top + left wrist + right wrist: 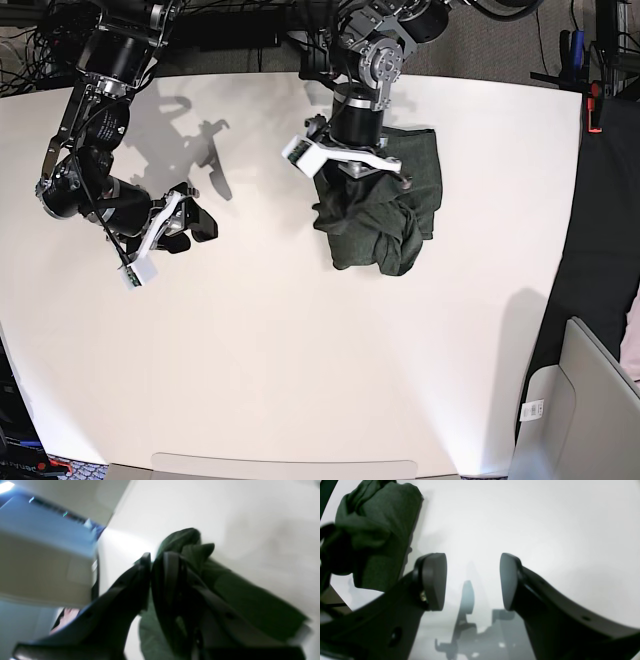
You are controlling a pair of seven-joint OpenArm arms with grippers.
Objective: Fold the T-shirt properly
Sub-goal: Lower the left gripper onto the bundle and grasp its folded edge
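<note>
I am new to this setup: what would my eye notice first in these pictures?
First, the dark green T-shirt, bunched in a heap on the white table toward its far side in the base view. The left gripper is held up above it, its jaws nearly together with cloth around them. The right gripper hangs open over bare table, apart from the shirt.

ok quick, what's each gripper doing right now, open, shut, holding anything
left gripper: jaws nearly together, pinching a fold of the T-shirt.
right gripper: open, holding nothing, over the bare table.
</note>
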